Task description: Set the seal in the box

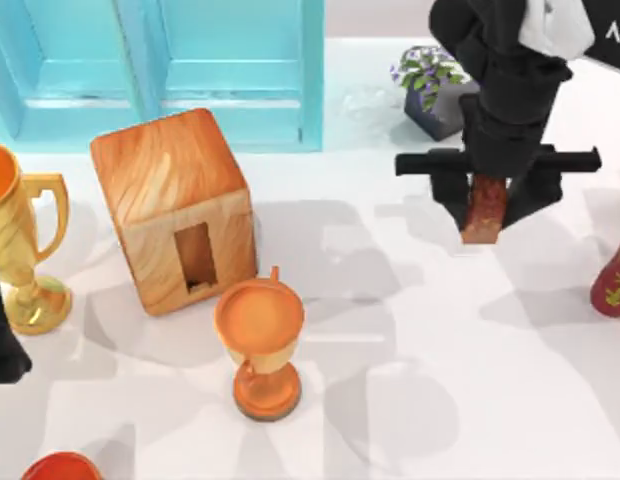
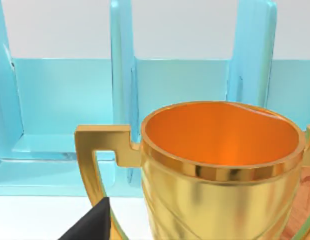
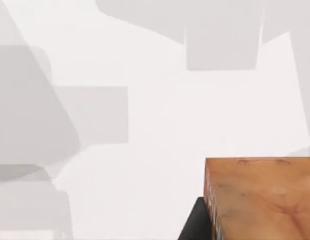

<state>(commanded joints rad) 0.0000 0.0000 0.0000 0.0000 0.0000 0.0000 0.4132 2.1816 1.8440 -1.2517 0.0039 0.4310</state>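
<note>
The right gripper [image 1: 487,212] hangs over the right half of the white bench [image 1: 440,330], jaws clamped on the seal [image 1: 485,212], which stands upright between them, its paler base pointing down. In the right wrist view the seal [image 3: 262,197] fills the corner, with bare bench beneath it. The box [image 1: 173,208] sits well apart on the left side, in front of the turquoise cabinet [image 1: 155,70], its narrow hole facing the near edge. An orange goblet [image 1: 260,345] stands just in front of the box. A gold goblet [image 1: 15,250] is at the far left, beside the parked left arm [image 1: 5,335]; I cannot tell how its jaws stand. A planter [image 1: 435,90] sits behind the right arm, and a dark red vase [image 1: 615,275] is at the right edge.
</note>
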